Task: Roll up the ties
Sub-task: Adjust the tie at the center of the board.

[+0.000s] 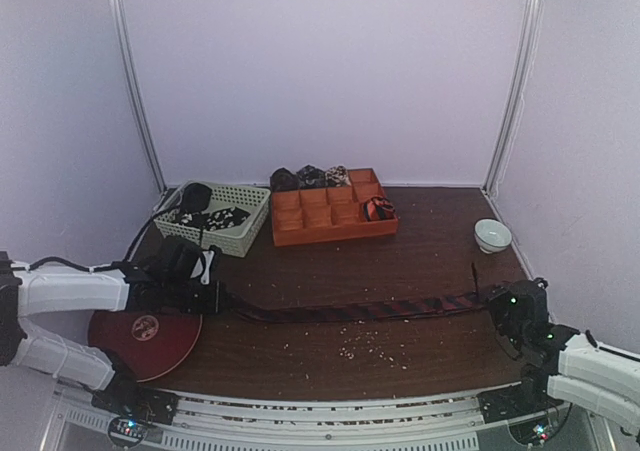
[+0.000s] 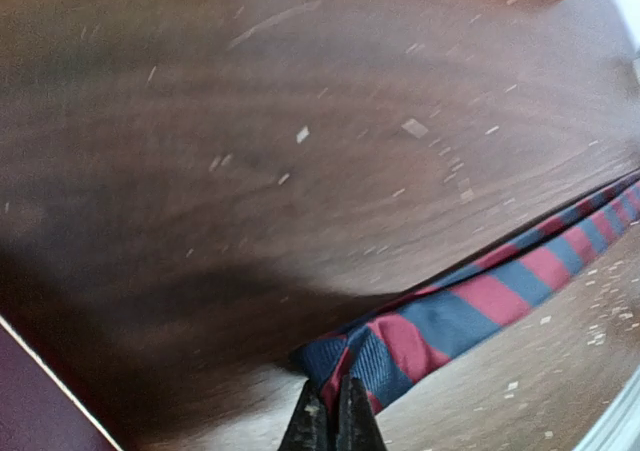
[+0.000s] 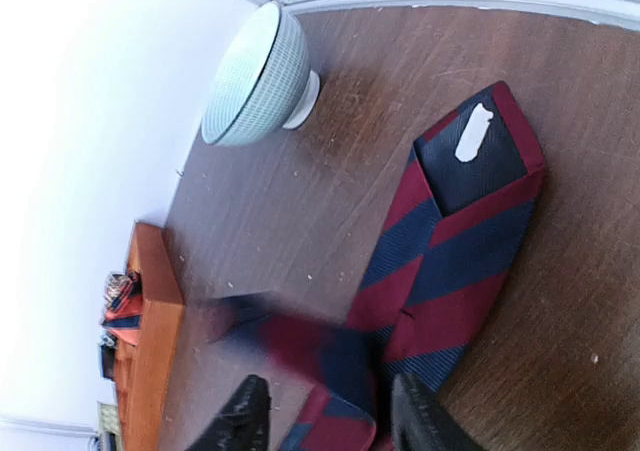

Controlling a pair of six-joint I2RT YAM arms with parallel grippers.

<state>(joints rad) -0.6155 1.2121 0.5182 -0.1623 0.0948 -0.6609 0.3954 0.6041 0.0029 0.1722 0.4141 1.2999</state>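
**Top external view:** a long red-and-navy striped fabric necktie (image 1: 360, 311) lies stretched flat across the dark brown wooden table (image 1: 420, 261), running left to right between the two arms. The left gripper (image 1: 218, 296) sits at its folded left end, just beside a round dark red plate (image 1: 150, 341). The right gripper (image 1: 492, 306) sits at its wide right end. At the far side stand a pale green lattice basket (image 1: 228, 241) holding dark speckled ties (image 1: 215, 216) and an orange compartmented tray (image 1: 330, 235) with one coiled tie (image 1: 378, 209) in a right-hand compartment. Several more coiled ties (image 1: 310, 178) sit in the tray's back compartments. A small pale green ceramic bowl (image 1: 492, 235) stands near the right edge, and pale crumbs (image 1: 360, 346) are scattered in front of the necktie. **Left wrist view:** the left gripper (image 2: 330, 421) has its fingers pressed together on the fold of the doubled necktie (image 2: 470, 306), which runs away to the upper right along the table (image 2: 200, 171). **Right wrist view:** the right gripper (image 3: 330, 421) has its black fingers (image 3: 240, 421) standing apart, one on each side of the necktie (image 3: 450, 271). Whether they touch the cloth cannot be told. The wide tip lies underside up, showing a white label (image 3: 472, 133). The bowl (image 3: 255, 81) stands beyond it, well apart, and the tray (image 3: 150, 341) is at the left.
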